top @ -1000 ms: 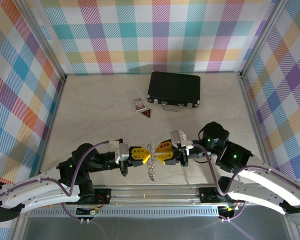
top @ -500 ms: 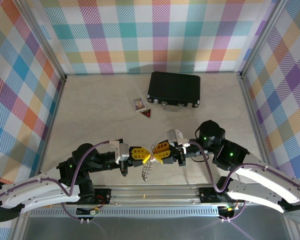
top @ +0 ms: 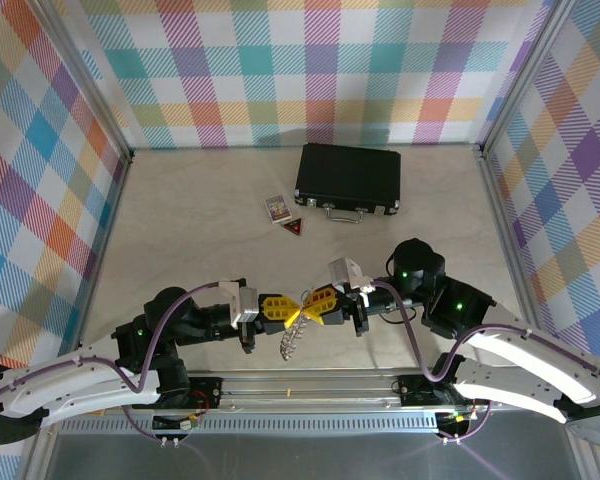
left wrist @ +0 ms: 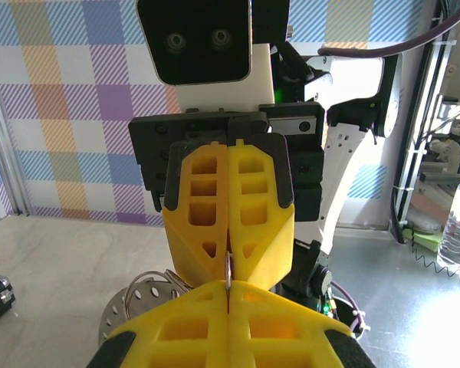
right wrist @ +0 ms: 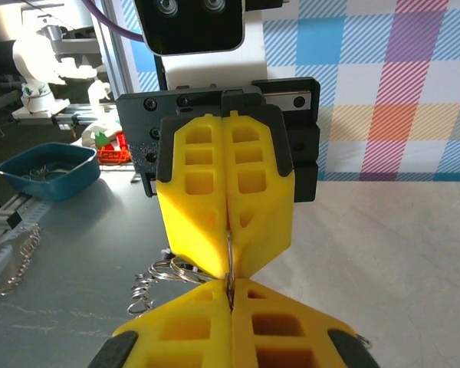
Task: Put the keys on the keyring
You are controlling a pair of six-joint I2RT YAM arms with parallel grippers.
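Observation:
My left gripper [top: 290, 311] and right gripper [top: 308, 305] meet tip to tip above the table's near edge. Both are shut on the same thin metal ring [left wrist: 228, 270] of the keyring [top: 291, 340], whose silvery bunch hangs slanted below them. In the left wrist view my yellow fingers [left wrist: 176, 330] pinch the ring edge-on, and a perforated silvery piece [left wrist: 130, 300] hangs to the left. In the right wrist view the ring [right wrist: 229, 277] sits between both pairs of tips, with small loops [right wrist: 169, 270] dangling left. The keys are out of view.
A black case [top: 348, 178] lies at the back of the table. In front of it, to the left, are a small printed card [top: 277, 207] and a dark red triangular tag [top: 294, 228]. A blue tray [right wrist: 50, 169] sits off the table past the near edge.
My right gripper has moved left to the left gripper's tips and shut on the ring. The hanging bunch has swung from upright to slanted. The left gripper has held still.

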